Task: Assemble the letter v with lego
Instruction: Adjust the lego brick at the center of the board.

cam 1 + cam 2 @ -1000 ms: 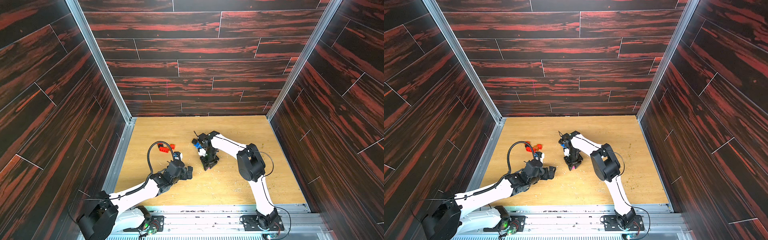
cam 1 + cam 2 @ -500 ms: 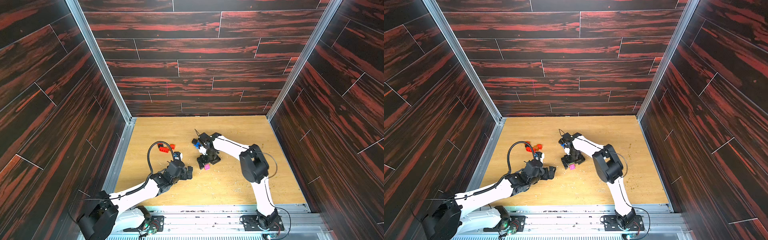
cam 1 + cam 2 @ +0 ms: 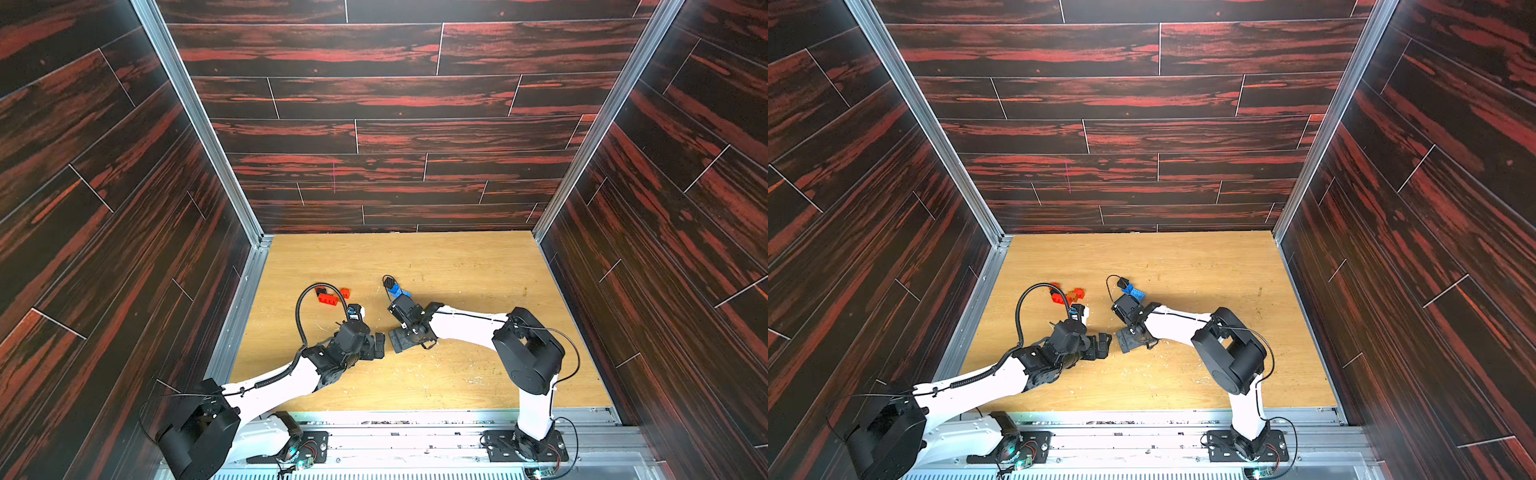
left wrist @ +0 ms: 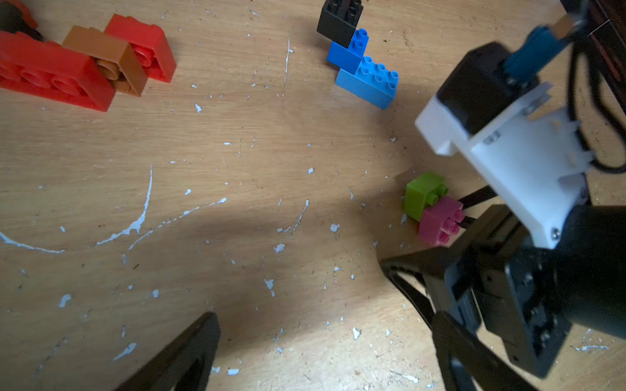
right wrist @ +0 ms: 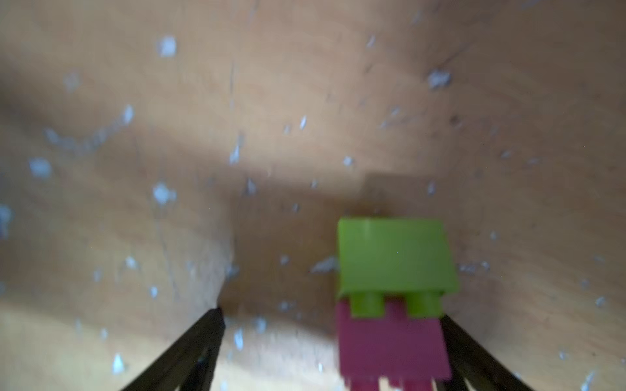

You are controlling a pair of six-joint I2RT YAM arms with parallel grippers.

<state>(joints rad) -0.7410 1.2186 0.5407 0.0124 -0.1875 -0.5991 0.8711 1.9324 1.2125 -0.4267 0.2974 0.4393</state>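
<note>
In both top views, two white-and-black arms lean in over the pale wooden table (image 3: 457,266) (image 3: 1183,257), and the tips of the left arm (image 3: 291,376) and right arm (image 3: 461,322) almost meet. Red plastic bricks (image 3: 328,298) lie beyond the left arm, and a small blue cluster (image 3: 400,291) lies beyond the right one.

The left wrist camera shows more. A long red studded brick (image 4: 50,76), an orange-brown square brick (image 4: 105,56) and a small red brick (image 4: 142,47) lie touching one another. Well apart from them, a black square brick (image 4: 340,20), a dark blue brick (image 4: 347,52) and a longer light blue brick (image 4: 371,83) are joined in steps. A lime-green square brick (image 4: 420,194) and a pink square brick (image 4: 437,223) lie on their sides on the table, touching, between the spread right jaws. The left jaws gape wide and hold nothing.

The right wrist camera is blurred. The green brick's (image 5: 393,257) studs press into the pink one (image 5: 389,342). The pink brick rests against one of the black fingers (image 5: 474,359) while the other stands well clear, so these jaws pinch nothing.
</note>
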